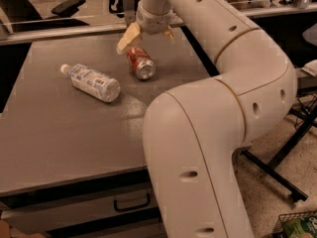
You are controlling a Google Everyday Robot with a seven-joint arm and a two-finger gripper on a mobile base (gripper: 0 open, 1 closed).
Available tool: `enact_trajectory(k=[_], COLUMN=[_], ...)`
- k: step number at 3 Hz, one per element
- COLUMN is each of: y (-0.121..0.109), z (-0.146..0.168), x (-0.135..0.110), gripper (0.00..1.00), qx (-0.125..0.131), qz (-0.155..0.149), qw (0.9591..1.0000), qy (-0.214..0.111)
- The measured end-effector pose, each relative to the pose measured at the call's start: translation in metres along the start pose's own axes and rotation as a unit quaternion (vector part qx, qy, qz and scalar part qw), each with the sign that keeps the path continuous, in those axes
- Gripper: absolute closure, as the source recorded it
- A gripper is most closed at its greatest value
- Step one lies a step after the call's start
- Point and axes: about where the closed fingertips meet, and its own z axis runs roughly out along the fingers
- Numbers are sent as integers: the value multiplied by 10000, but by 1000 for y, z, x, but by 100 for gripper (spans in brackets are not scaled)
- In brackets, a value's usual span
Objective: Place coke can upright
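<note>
**Hovering spread wide over a coke can lying on its side**

The gripper (146, 42) hung at the far side of the grey table (59, 143), its jaws well apart and holding nothing. One pale fingertip (122, 47) showed to the left, and the other was partly hidden by the wrist. The coke can (140, 62) lay on its side just below and in front of the jaws. Its far end sat roughly between the two fingers, and its silver near end pointed away from them toward the camera. I could not tell whether either finger touched the can; they appeared to sit just above it. A clear plastic water bottle (91, 82) with a white label also lay flat, off to the left of the jaws and well outside the gap between them.

The step in hand looked like the approach to a grasp, and none of the righting had been done. To do it well, the jaws probably needed to come down astride the red body, one finger on each curved flank, and close across the width, not along the length. Closing near the middle would likely keep the can from rolling out sideways. A light can on a smooth top could skid if one finger arrived first. After that, the wrist would have to turn until a silver end faced the table.
</note>
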Motion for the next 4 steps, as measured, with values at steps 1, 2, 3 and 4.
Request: enact_trajectory(k=[1,2,3,4], y=[4,7,9,11], z=[12,20,24,23], x=[0,2,2,-1], gripper=[0,13,37,60], qx=[-65,-177,-269,-360], qz=[-8,-37,-83,-165], qw=[9998,9993,9988,9985], qy=[197,339,397,369])
